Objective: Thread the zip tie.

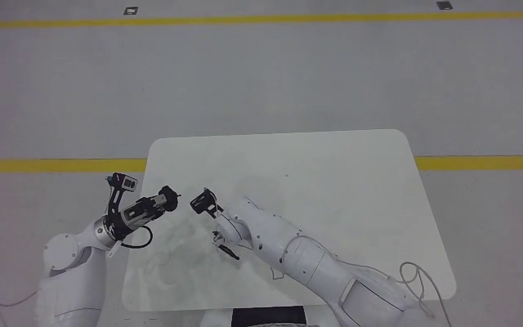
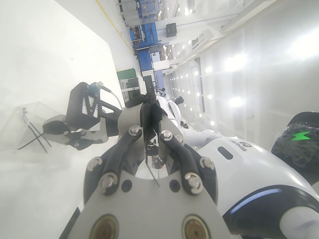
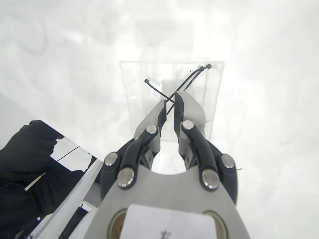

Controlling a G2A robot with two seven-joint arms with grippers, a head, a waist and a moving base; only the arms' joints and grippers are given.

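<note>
The white table (image 1: 343,180) holds a clear tray (image 3: 214,88) towards its front left. The right gripper (image 3: 170,105) hangs just above the tray with its fingers spread a little, over loose black zip ties (image 3: 155,88) lying crossed inside. The left gripper (image 2: 150,115), raised off the table near it, has its fingers pressed together on a single zip tie (image 2: 152,172), whose thin tail points back toward the wrist.

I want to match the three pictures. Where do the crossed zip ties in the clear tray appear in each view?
Top view: crossed zip ties on the table, mostly hidden under the right gripper.
Left wrist view: ties inside the clear tray, beside the other arm's jaws.
Right wrist view: ties just beyond the nearly shut jaws.
Shared landmark: the right gripper, over the ties.
</note>
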